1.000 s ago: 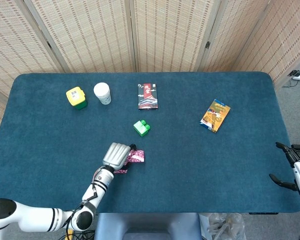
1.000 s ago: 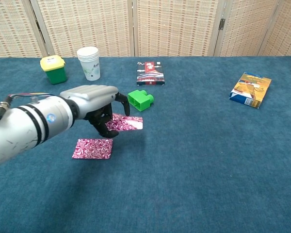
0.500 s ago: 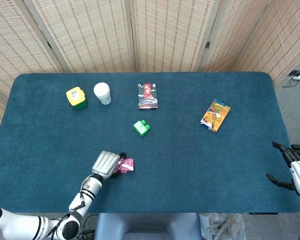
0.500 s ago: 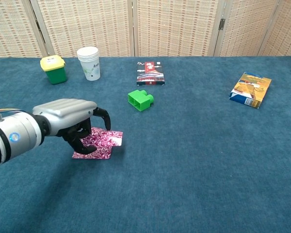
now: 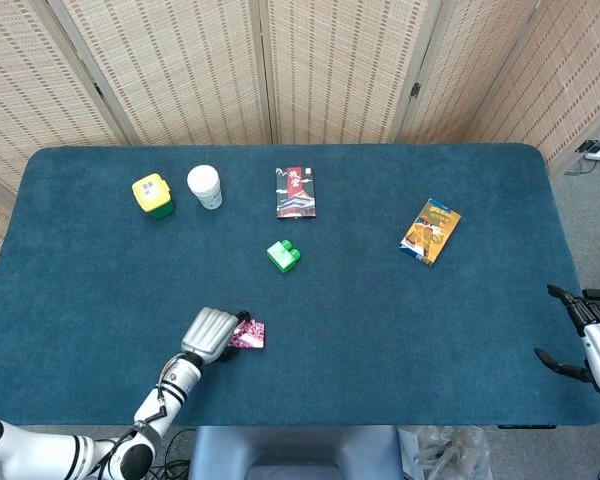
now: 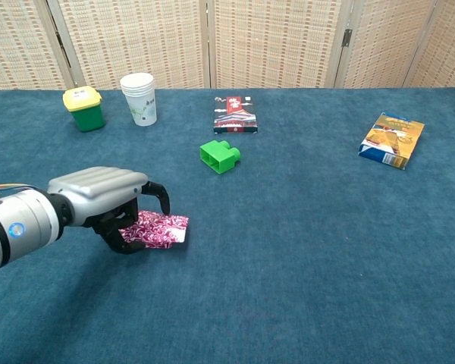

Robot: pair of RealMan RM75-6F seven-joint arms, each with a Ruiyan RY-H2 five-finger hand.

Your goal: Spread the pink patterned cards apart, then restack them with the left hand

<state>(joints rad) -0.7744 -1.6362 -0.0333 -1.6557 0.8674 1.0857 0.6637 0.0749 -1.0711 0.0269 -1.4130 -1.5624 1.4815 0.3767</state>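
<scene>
- Head view: the left hand [image 5: 208, 333] sits low near the front edge of the blue table [image 5: 380, 300], knuckles up, fingers curled down onto the pink patterned cards [image 5: 248, 334]. Only the right end of the cards pokes out from under the fingers, so from up here I can't tell whether it's one pile or two.
- Same view, the right hand [image 5: 592, 345] is way off at the table's right edge, dark fingers spread apart with nothing in them, so it's open and empty.
- Other stuff from above: a green block [image 5: 283, 255] up past the cards, a dark red box [image 5: 297, 192] beyond that, a white paper cup [image 5: 205, 186] right next to a yellow-lidded green tub [image 5: 153, 195], and an orange and blue packet [image 5: 430, 231] well off to the right.
- Chest view: much clearer on the left hand [image 6: 110, 201]. Its fingers hook over the near-left part of the cards [image 6: 159, 230], and the cards look like one pack held just over another lying flat on the table [image 6: 303, 250], with a white corner showing at the right end. I'd call it gripping the upper pack.
- Chest view again: the block [image 6: 220, 156] sits up and to the right of the cards, well apart from them. Cup [image 6: 139, 98] and tub [image 6: 84, 108] are back left, red box [image 6: 234, 114] back middle, packet [image 6: 393, 139] far right. The right hand doesn't show in this one.
</scene>
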